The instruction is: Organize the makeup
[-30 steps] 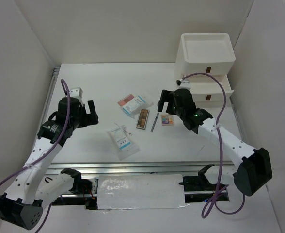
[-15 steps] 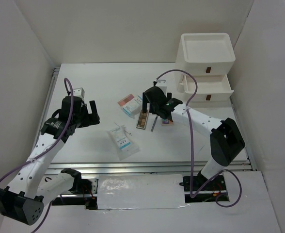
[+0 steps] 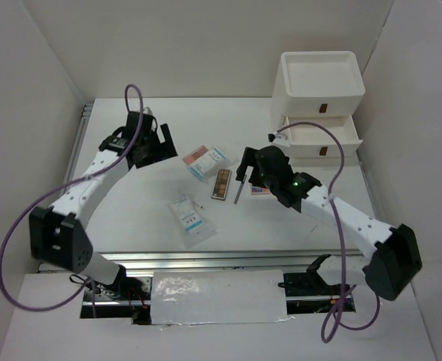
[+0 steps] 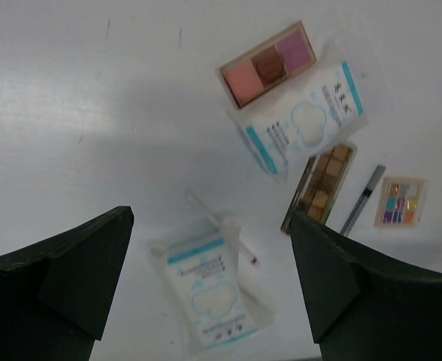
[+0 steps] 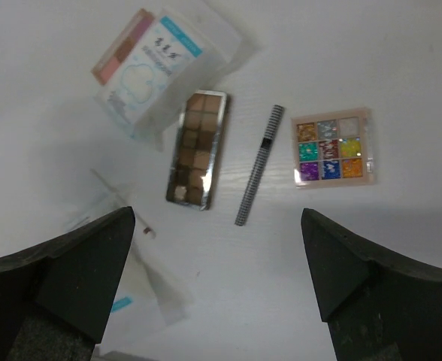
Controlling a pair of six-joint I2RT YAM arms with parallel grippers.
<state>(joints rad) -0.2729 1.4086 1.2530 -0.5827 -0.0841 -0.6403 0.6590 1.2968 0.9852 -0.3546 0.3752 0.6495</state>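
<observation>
Top external view, so: all the makeup bunched mid-frame on the white table [image 3: 146, 226]. Pink three-pan compact [image 3: 198, 156] tucked against a white-and-blue printed sachet [image 3: 216, 159] at the top of the cluster. Long brown eyeshadow palette [image 3: 222, 183] below, thin grey pencil [image 3: 239, 189] just right of it, small square multicoloured palette [image 3: 259, 189] right again. Second crinkly sachet [image 3: 190, 218] off on its own at lower left. White stacked drawer unit [image 3: 319, 98] in the upper right corner, well apart. No sign of any sponges.

Left gripper [image 3: 159, 143] up and left of the pile, right gripper [image 3: 247, 160] just above the pencil. Both spread as wide as possible, holding nothing.

Likely trouble: going for that pencil flat on the table and skating over it, or shoving it into the brown palette, given such a skinny, low-lying thing. Could also clip the multicoloured palette with a finger on the way down, being so close. Sachets — slippery-looking film, easy to pinch a corner and drop. Also worth watching: two arms crowding one small cluster.
</observation>
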